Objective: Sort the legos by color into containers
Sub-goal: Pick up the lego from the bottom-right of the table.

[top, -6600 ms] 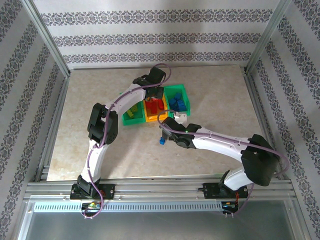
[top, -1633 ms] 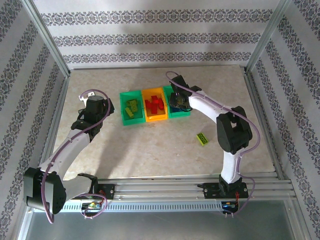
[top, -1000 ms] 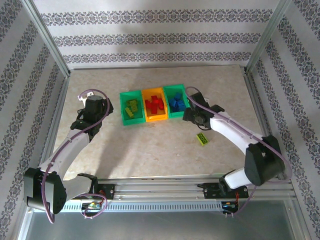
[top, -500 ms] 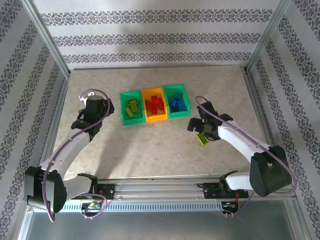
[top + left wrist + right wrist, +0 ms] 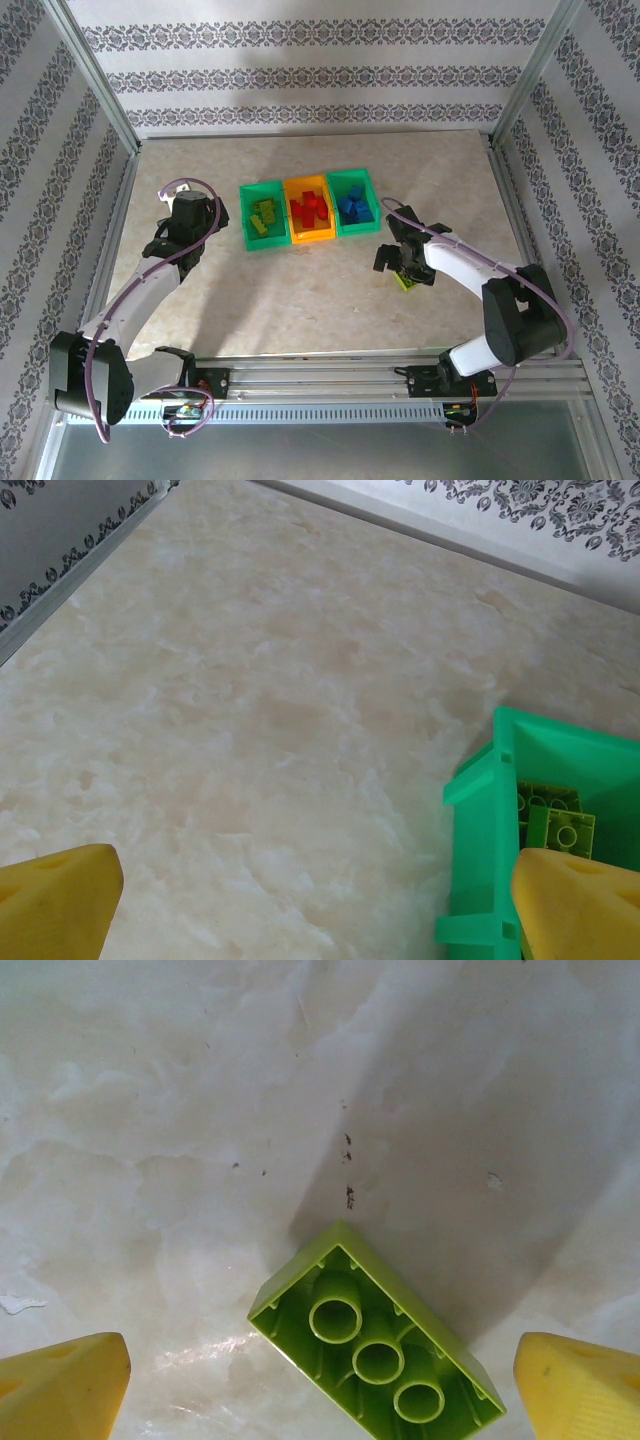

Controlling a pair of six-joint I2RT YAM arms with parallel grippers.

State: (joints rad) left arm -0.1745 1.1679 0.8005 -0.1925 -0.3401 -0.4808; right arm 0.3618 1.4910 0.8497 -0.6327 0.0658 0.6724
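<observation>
- The right gripper hung over a lone yellow-green lego lying on the table, toward the right edge and nearer than the bins.
- In the right wrist view its jaws stood wide, one yellow fingertip at each side, holding nothing; the yellow-green lego lay between them, hollow underside up, askew to the fingers.
- The three containers sat in a row near the table's middle, toward the far edge: a left green bin with yellow-green bricks, an orange bin with red bricks, and a right green bin with blue bricks.
- The left gripper hovered toward the left edge, beside the left green bin, its jaws wide and empty.
</observation>
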